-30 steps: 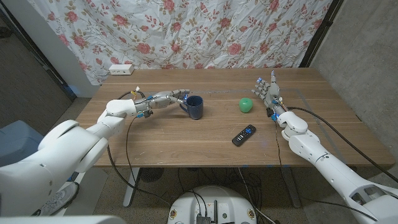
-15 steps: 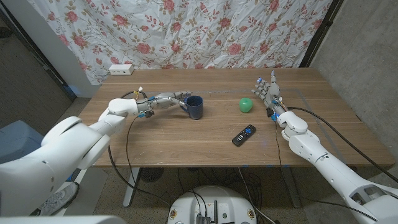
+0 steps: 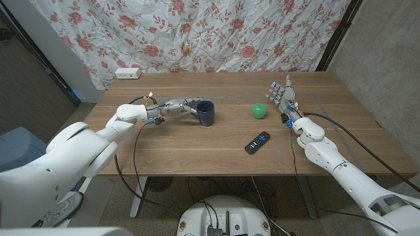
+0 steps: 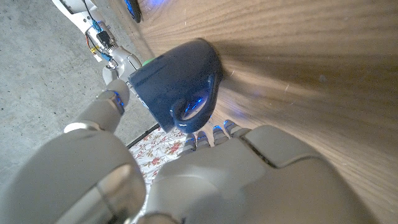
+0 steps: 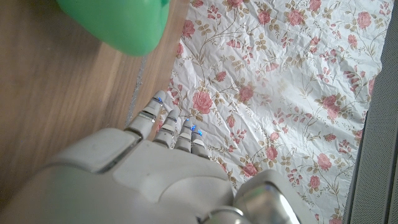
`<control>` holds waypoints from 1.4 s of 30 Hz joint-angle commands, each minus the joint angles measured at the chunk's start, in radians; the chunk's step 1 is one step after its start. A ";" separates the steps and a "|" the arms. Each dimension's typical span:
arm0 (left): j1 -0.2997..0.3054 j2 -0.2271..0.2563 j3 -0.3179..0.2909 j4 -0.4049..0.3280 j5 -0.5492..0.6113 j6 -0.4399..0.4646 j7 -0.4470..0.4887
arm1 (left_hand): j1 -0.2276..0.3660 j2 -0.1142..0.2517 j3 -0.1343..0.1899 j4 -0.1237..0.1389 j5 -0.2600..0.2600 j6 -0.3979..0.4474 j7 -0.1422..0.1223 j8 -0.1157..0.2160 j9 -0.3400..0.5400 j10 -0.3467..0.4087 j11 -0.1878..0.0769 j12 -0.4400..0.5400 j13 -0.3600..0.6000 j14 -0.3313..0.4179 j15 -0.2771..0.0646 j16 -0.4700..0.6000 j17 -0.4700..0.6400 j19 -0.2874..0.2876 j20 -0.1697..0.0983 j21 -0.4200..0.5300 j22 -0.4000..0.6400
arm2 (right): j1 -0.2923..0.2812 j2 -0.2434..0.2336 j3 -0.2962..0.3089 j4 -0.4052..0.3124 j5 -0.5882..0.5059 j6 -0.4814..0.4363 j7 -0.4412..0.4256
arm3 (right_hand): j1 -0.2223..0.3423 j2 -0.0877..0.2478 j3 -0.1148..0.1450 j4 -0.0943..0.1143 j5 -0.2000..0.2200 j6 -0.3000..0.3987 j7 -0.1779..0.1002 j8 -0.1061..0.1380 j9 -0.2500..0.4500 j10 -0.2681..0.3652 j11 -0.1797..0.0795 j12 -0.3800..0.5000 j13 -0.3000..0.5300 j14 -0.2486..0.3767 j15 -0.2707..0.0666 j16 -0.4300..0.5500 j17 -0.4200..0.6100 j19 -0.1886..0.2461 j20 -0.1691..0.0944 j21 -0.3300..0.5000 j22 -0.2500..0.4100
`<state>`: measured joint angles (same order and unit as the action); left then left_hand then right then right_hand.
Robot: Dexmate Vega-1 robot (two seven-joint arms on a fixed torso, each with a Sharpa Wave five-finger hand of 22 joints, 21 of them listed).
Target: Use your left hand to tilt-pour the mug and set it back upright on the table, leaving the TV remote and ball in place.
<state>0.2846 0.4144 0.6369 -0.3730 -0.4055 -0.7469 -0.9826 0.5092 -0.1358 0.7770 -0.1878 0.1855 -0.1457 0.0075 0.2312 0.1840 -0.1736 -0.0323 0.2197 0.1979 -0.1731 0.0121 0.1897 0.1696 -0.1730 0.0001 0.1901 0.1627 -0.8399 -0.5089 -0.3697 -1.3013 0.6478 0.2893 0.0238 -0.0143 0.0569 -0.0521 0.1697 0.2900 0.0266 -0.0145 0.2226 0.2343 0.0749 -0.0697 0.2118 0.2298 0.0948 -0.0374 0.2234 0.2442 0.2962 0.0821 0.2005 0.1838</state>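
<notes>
The dark blue mug (image 3: 205, 113) stands upright on the wooden table (image 3: 197, 154), left of centre. My left hand (image 3: 180, 105) reaches it from the left. In the left wrist view its fingertips (image 4: 208, 134) sit at the mug's handle (image 4: 193, 112) and the thumb lies along the mug (image 4: 177, 74) near its rim. The green ball (image 3: 260, 111) lies right of centre, and the black TV remote (image 3: 258, 141) lies nearer the front edge. My right hand (image 3: 283, 98) stands open, fingers up, just right of the ball (image 5: 118, 22).
A white power strip (image 3: 128, 73) lies at the table's back left corner. A floral curtain (image 3: 216, 33) hangs behind the table. Cables trail from both wrists across the wood.
My left hand has lowered slightly and its fingers have settled closer over the mug's handle. Mug, ball, remote and right hand have stayed put.
</notes>
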 commanded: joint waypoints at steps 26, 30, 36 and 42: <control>0.004 -0.040 0.030 0.009 0.031 0.006 0.077 | 0.108 0.006 0.016 -0.001 -0.003 0.076 -0.032 0.034 0.004 0.104 -0.046 0.027 0.004 0.090 -0.063 0.022 0.003 0.046 -0.039 0.008 0.002 | 0.000 -0.001 0.000 0.000 0.001 0.000 0.003 | 0.003 0.043 -0.010 0.003 0.004 0.006 -0.002 0.000 0.002 0.006 -0.004 0.003 0.005 0.008 -0.004 0.008 0.001 0.003 -0.001 0.009 0.002; 0.006 -0.045 0.032 0.010 0.032 0.008 0.090 | 0.119 0.005 0.016 -0.001 -0.005 0.083 -0.032 0.038 0.004 0.119 -0.050 0.030 0.004 0.103 -0.064 0.020 0.003 0.052 -0.040 0.006 0.002 | 0.000 -0.001 0.000 0.000 0.001 0.000 0.003 | 0.003 0.044 -0.010 0.003 0.004 0.007 -0.002 0.000 0.002 0.004 -0.003 0.003 0.005 0.008 -0.004 0.008 0.001 0.003 -0.001 0.009 0.002; 0.008 -0.054 0.032 0.011 0.027 0.019 0.091 | 0.133 0.005 0.017 -0.001 -0.007 0.091 -0.029 0.041 0.005 0.135 -0.054 0.032 0.004 0.117 -0.066 0.020 0.003 0.066 -0.040 0.007 0.002 | 0.001 -0.001 0.000 0.001 0.001 0.000 0.003 | 0.003 0.044 -0.011 0.003 0.004 0.008 -0.001 0.001 0.002 0.003 -0.003 0.002 0.006 0.008 -0.005 0.008 0.001 0.004 0.000 0.009 0.002; 0.006 -0.059 0.039 0.011 0.028 0.041 0.079 | 0.146 0.006 0.018 -0.001 -0.005 0.101 -0.030 0.045 0.005 0.140 -0.048 0.031 0.005 0.122 -0.064 0.016 0.003 0.072 -0.037 0.005 0.002 | 0.001 -0.001 0.000 0.001 0.001 0.000 0.003 | 0.003 0.044 -0.012 0.003 0.004 0.008 -0.002 0.001 0.002 0.003 -0.003 0.002 0.006 0.009 -0.004 0.008 0.001 0.003 0.000 0.009 0.002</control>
<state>0.2905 0.3662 0.6682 -0.3633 -0.3785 -0.7323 -0.9016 0.6440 -0.1300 0.7852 -0.1878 0.1807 -0.0497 -0.0249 0.2702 0.1838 -0.0393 -0.0767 0.2479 0.1976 -0.0551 -0.0303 0.2051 0.1696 -0.1058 -0.0348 0.1976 0.1630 -0.8397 -0.5097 -0.3697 -1.3013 0.6489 0.2891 0.0268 -0.0143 0.0569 -0.0591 0.1710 0.2900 0.0266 -0.0145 0.2226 0.2343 0.0749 -0.0697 0.2118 0.2297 0.0948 -0.0374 0.2234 0.2439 0.2962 0.0821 0.2005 0.1838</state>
